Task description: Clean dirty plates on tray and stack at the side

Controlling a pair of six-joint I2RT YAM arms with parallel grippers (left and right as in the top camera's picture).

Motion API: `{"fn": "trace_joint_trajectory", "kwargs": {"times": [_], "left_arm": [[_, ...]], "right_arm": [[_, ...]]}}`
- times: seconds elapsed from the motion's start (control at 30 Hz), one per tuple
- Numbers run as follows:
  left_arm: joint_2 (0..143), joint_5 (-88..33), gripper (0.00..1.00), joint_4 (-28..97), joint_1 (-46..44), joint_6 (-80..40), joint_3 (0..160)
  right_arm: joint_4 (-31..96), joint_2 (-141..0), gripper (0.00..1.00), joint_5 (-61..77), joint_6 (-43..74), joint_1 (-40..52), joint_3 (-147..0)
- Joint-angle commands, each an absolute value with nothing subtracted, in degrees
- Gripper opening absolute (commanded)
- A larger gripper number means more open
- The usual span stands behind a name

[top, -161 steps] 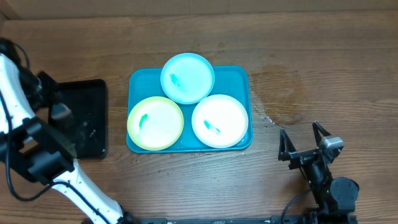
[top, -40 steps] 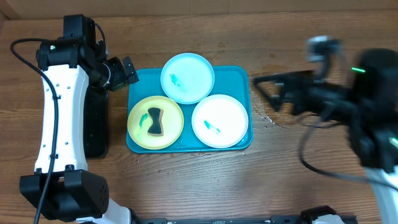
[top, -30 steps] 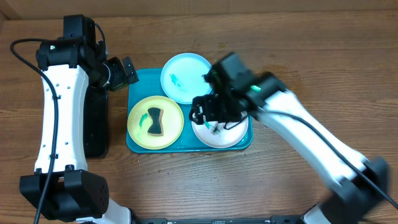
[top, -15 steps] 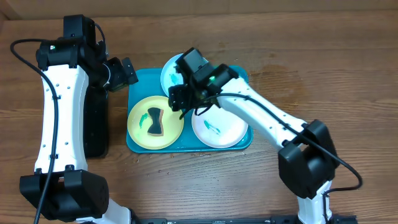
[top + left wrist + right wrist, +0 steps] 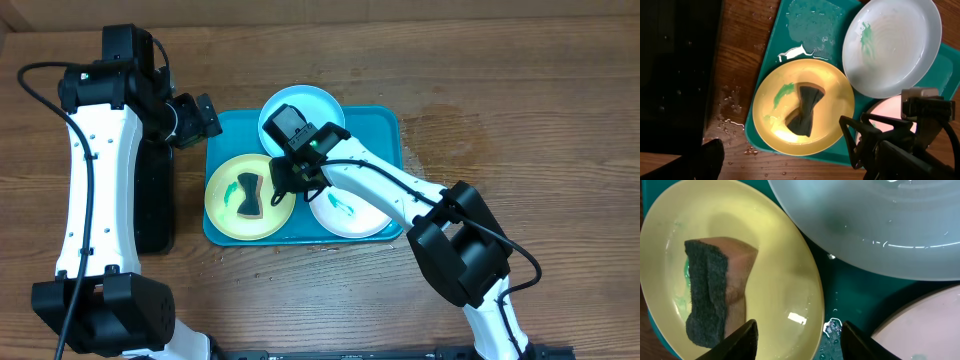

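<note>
The turquoise tray (image 5: 385, 125) holds three plates. A dark-topped sponge (image 5: 249, 196) lies on the yellow-green plate (image 5: 225, 215), beside a green smear. My right gripper (image 5: 287, 178) hangs low over that plate's right rim, open. In the right wrist view its fingers (image 5: 742, 342) stand on either side of the rim (image 5: 815, 305), with the sponge (image 5: 715, 295) to their left. The light blue plate (image 5: 315, 105) is partly under my right wrist. The white plate (image 5: 365, 200) carries a smear. My left gripper (image 5: 198, 118) is open and empty, above the tray's left edge.
A black tray (image 5: 152, 205) lies left of the turquoise one, under my left arm. Water drops (image 5: 735, 132) dot the wood by the tray's corner, and a wet patch (image 5: 445, 130) marks the table to its right.
My right arm has swung in from the right across the tray to the yellow-green plate, its jaws narrowing. The sponge arrived on that plate earlier. My left arm has risen and its gripper has opened.
</note>
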State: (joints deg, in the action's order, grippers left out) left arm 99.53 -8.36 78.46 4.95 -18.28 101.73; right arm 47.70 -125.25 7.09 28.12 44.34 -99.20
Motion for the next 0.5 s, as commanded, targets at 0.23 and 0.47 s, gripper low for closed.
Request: {"fn": "trace_joint_trajectory", "kwargs": {"times": [0.23, 0.47], "left_arm": [[100.0, -9.0, 0.89, 78.7, 4.1, -16.0, 101.7], [100.0, -10.4, 0.83, 76.1, 2.4, -14.1, 93.5]], "right_arm": [[47.6, -128.2, 0.41, 9.1, 28.8, 45.5, -98.5], [48.3, -128.3, 0.29, 8.8, 30.1, 45.5, -98.5]]}}
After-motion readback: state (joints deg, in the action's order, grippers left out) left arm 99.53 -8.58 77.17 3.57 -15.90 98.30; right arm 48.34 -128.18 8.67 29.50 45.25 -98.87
